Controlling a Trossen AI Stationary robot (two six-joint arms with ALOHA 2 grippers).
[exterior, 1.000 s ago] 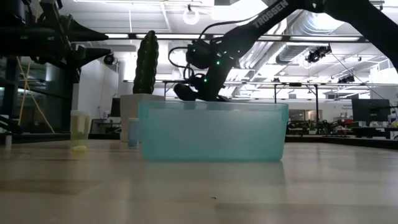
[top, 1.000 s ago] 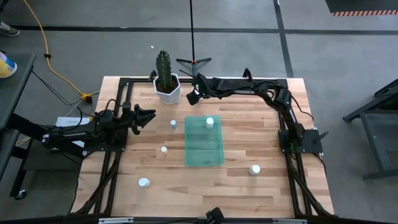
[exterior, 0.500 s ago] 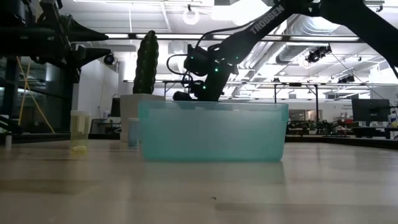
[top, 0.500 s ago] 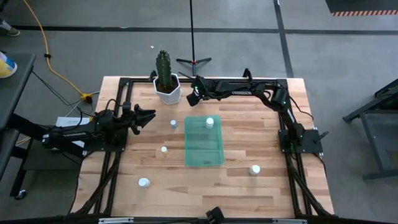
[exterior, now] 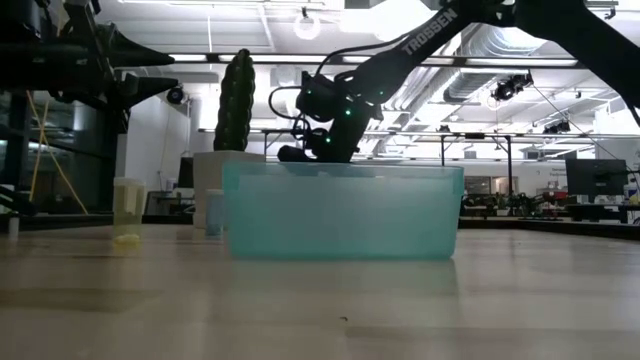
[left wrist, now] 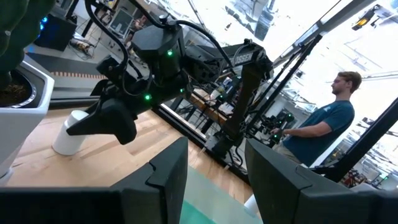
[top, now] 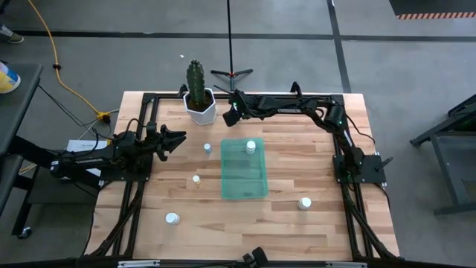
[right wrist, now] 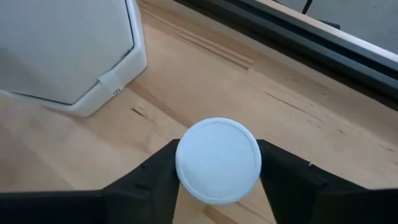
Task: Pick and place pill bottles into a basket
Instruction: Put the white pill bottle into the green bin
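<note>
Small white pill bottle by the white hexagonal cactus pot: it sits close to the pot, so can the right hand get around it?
Likely yes: the right hand has a finger against each side of the small white pill bottle, and the white hexagonal cactus pot stands clear of both.

Grey concrete floor point(top: 416, 59) marked with dark seam lines; yellow cable point(top: 56, 63) trailing across it toward the light wooden counter point(top: 312, 231), and a black tripod stand point(top: 231, 73) just behind the counter's far edge. Open workshop hall beyond: exposed ceiling ducts point(exterior: 500, 45), rows of strip lights point(exterior: 215, 58), desks with monitors point(exterior: 595, 178) along the back. One person in a teal shirt point(left wrist: 317, 127) standing at a far workstation.
</note>
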